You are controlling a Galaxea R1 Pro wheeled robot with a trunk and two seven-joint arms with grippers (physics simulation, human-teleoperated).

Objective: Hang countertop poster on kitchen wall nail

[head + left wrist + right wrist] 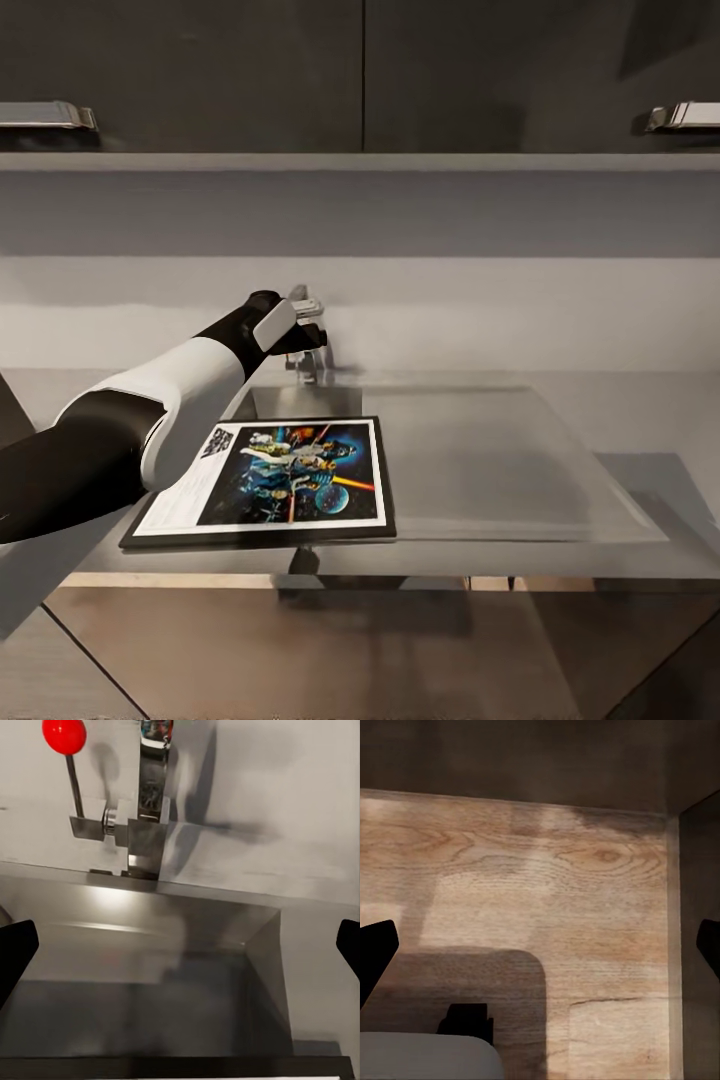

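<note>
One grey kitchen countertop (640,420) runs across your head view, beneath two dark upper cabinet doors, each with one steel handle (48,116). One steel sink (470,450) is sunk into it, with one tap (154,787) and one red-knobbed lever (64,736) at its back. One poster (275,478) lies flat across the sink's front part, at the counter's front edge. Your left gripper (180,945) hangs over the basin facing the tap, jaws wide apart and empty. Your right gripper (540,945), likewise spread, looks down on wood-grain floor (540,885).
</note>
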